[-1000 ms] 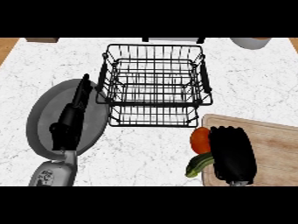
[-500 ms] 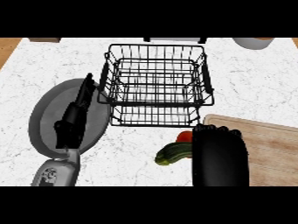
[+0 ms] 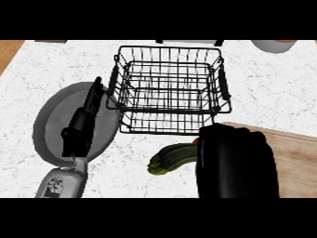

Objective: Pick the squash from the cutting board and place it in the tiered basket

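Right robot hand (image 3: pixel 236 160) is curled round the squash (image 3: pixel 172 158), lifted clear to reach the basket (image 3: pixel 169 88) just ahead

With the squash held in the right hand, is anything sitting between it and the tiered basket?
Nothing visible does. The squash sticks out left of the right hand, and only bare counter lies between it and the tiered basket just beyond. The grey plate and left hand are off to the side.

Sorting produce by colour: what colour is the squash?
Dark green with paler streaks, in the head view: squash.
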Available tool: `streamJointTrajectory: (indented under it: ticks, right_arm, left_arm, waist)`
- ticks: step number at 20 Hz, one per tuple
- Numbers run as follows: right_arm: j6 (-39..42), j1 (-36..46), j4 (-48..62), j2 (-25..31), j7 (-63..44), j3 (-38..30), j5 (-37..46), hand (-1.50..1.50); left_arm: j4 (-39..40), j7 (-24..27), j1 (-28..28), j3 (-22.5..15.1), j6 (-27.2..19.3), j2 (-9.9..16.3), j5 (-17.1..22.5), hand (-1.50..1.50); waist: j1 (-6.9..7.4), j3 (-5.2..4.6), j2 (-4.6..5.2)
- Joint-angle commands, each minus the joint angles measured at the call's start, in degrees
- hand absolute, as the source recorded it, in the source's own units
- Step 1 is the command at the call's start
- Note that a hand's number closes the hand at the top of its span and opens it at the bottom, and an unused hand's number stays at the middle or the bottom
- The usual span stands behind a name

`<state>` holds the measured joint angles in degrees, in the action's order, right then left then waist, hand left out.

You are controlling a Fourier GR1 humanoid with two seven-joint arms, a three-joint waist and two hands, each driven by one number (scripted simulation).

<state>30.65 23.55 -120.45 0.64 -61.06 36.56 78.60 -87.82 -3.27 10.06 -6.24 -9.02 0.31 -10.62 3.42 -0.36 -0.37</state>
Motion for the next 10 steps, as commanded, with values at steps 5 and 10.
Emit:
streamJointTrajectory:
  ticks: [5, 10]
  right_arm:
    - [-2.2, 13.3, 8.5, -0.6, -15.9, -4.6, -8.9, 1.50]
    - [-1.0, 23.1, 16.4, -0.6, -18.8, -9.2, -11.8, 1.50]
  left_arm:
    - [-0.1, -0.1, 0.3, -0.6, 0.7, 0.1, 0.0, 0.00]
    - [0.4, 0.6, 1.2, 0.9, 0.4, 0.8, 0.3, 0.00]
  waist:
    - [1.83, -0.08, 0.44]
    - [1.05, -0.04, 0.29]
